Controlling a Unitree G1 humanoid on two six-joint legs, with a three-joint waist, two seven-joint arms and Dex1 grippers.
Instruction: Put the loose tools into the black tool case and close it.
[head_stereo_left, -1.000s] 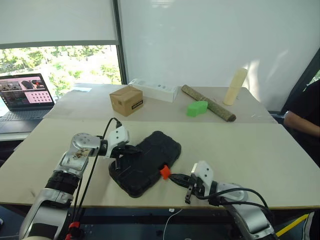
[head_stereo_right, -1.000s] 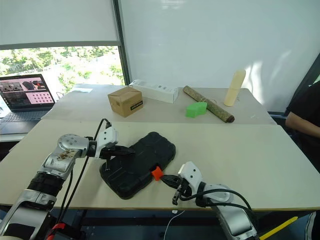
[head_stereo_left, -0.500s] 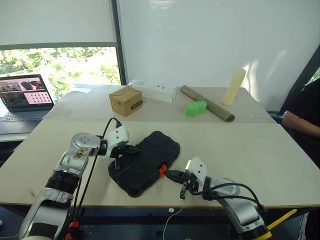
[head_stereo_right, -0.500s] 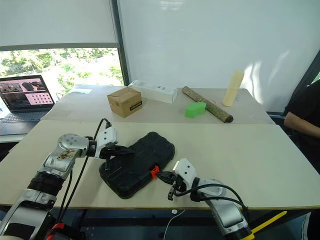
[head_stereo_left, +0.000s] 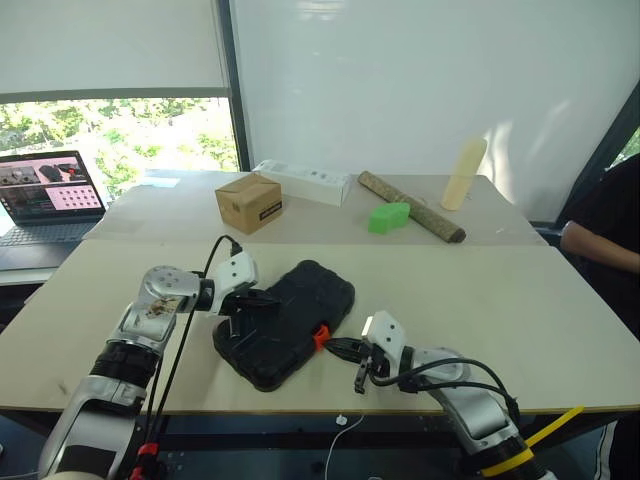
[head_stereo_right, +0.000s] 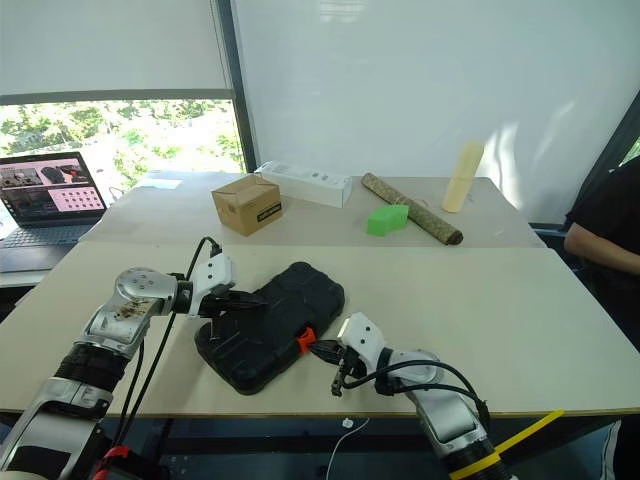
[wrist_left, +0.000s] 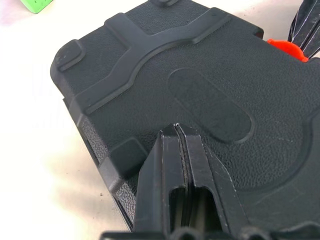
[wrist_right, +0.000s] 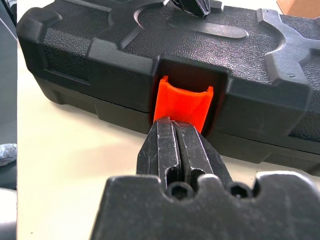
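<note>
Latch work on the closed tool case

Black tool case (head_stereo_left: 285, 323) lies flat and closed on the near part of the tabletop (head_stereo_left: 500, 290), turned at an angle, with its orange latch (wrist_right: 182, 102) on the edge facing my right arm. I judge the textured plastic shell to be stiff and not slippery, and fairly light, so it can slide if pushed from one side only. The latch is the small part to press, not to grip; the lid is the place to hold it down.

My left claw (wrist_left: 181, 137) has its fingers together, nothing between them, and its tip rests on the lid near the middle, pointing down and inward. My right claw (wrist_right: 175, 132), also pressed together and empty, comes in low and almost level, its tip at the latch.
</note>
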